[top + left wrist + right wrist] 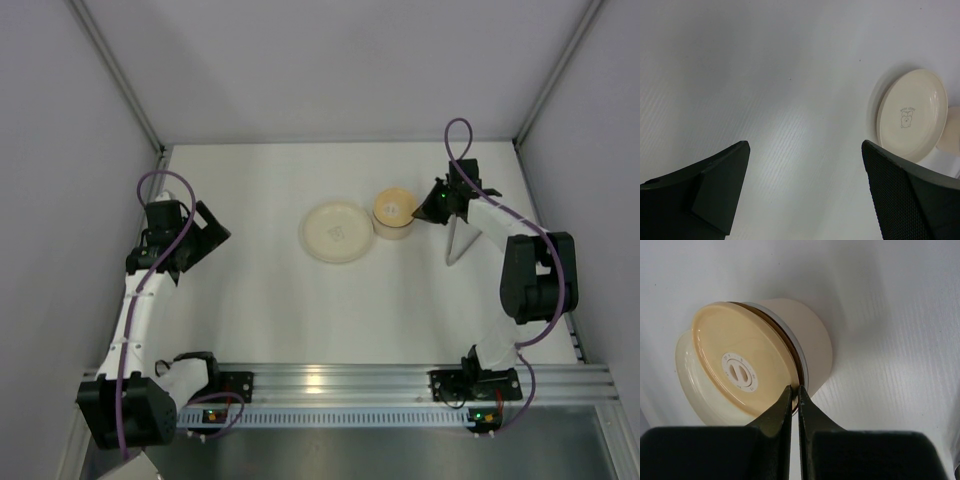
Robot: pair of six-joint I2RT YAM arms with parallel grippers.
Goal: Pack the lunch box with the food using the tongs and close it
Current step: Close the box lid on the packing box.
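The lunch box (812, 340), a small round cream tin, stands right of the plate (337, 232). Its tan lid (740, 365) lies tilted on top, with the steel rim showing along one side. My right gripper (795, 390) is shut on the lid's near edge; in the top view this gripper (425, 212) is at the lunch box's (395, 212) right side. The grey tongs (460, 242) lie on the table under the right arm. My left gripper (805, 145) hangs open over bare table at the left, holding nothing. No food shows anywhere.
The wide cream plate (912, 112) carries only a small printed mark at its middle. White walls close in the table on three sides. The aluminium rail (340, 380) with both arm bases runs along the near edge.
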